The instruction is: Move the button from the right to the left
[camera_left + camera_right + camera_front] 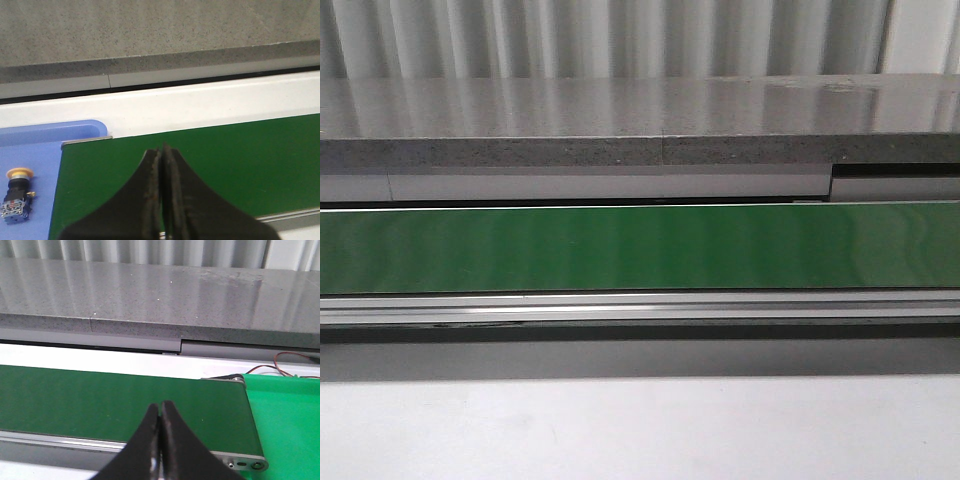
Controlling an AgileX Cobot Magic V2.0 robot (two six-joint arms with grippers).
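Both my grippers, left (162, 200) and right (160, 445), are pressed together, empty; the button (17, 195) (on a blue tray (45, 135)) risks being knocked.

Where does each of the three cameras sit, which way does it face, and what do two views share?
Front view: looks forward over the green belt to a grey stone ledge; no arm shows.
Left wrist view: rides the left arm; left claw shut over the belt's end, the button lying on a blue tray.
Right wrist view: rides the right arm; right claw shut over the belt's other end, beside a bright green mat.
All views share belt and ledge.
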